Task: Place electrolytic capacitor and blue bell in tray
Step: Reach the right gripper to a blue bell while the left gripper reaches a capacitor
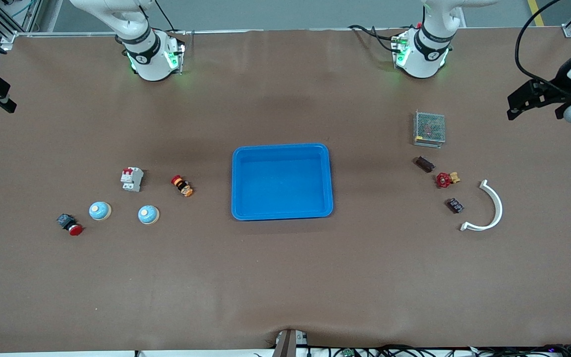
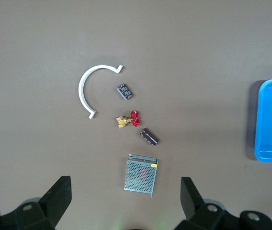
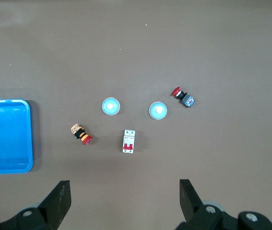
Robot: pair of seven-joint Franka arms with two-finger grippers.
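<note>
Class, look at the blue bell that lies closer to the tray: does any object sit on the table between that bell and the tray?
Nothing sits directly between that blue bell and the tray; bare table separates them. The orange-and-red pushbutton lies farther from the front camera, off that line. The tray is empty.

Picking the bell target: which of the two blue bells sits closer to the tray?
The blue bell beside the orange-and-black part. It lies closer to the tray; the other bell sits next to the red push button, toward the right arm's end.
</note>
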